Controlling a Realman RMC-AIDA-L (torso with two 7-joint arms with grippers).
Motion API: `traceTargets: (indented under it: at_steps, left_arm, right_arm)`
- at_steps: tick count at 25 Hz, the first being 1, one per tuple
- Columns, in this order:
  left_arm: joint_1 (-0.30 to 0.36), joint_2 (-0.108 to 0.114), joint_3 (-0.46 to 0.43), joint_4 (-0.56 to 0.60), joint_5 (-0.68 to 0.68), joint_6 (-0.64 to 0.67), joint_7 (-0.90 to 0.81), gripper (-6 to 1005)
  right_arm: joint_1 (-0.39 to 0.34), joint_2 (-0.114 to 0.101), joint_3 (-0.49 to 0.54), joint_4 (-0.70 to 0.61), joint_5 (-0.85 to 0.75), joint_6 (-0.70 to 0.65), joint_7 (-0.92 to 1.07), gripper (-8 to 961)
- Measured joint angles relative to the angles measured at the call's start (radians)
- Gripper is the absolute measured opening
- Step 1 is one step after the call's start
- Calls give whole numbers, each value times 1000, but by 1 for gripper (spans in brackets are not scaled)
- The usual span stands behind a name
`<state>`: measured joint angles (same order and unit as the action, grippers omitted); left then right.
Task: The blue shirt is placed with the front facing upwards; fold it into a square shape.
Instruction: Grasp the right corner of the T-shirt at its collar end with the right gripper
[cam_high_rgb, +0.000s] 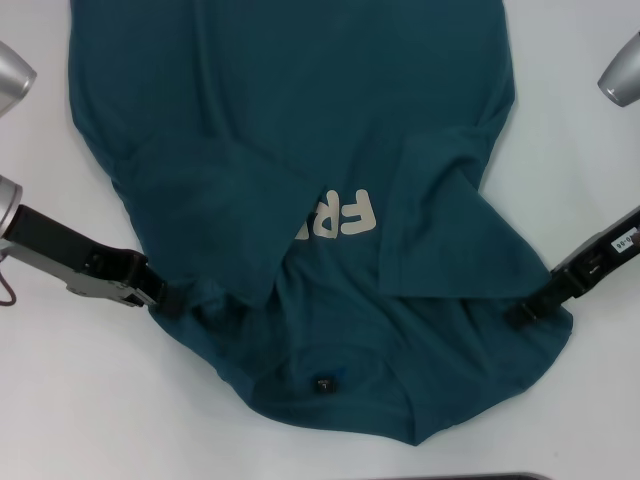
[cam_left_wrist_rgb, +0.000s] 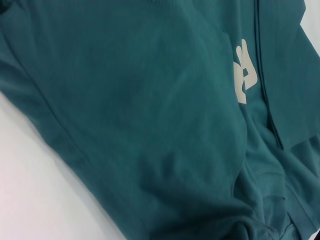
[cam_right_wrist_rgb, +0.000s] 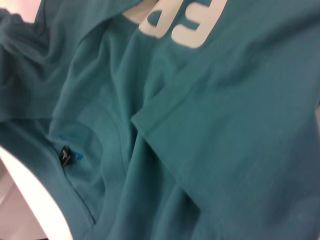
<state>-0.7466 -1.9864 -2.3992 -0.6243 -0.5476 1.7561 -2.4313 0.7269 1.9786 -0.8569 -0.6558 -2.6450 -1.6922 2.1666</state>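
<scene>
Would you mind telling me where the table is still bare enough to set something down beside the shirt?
Bare white table lies near the robot, left of the blue shirt's collar and below the left gripper. More lies on the right, past the shirt's edge, above and below the right gripper. The middle is crowded: the shirt covers it.

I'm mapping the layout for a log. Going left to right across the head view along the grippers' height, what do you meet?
Left gripper at the shirt's edge → dark teal-blue cotton shirt → right gripper at its opposite edge.
</scene>
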Motion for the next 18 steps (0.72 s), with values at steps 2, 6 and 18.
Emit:
traceTargets:
  at_steps: [2,6,18]
  left_arm:
    - [-2,0,0,0,0,-1,0,37]
    - [-6,0,0,0,0,-2,0,36]
    - [-14,2,-2,0,0,-3,-2,36]
  right_arm:
    - [1,2,0,-2,7,11,0,859]
    - [3,0,1,0,37,20,-11,859]
    - [3,-11,-7,24,34,-24,-24,859]
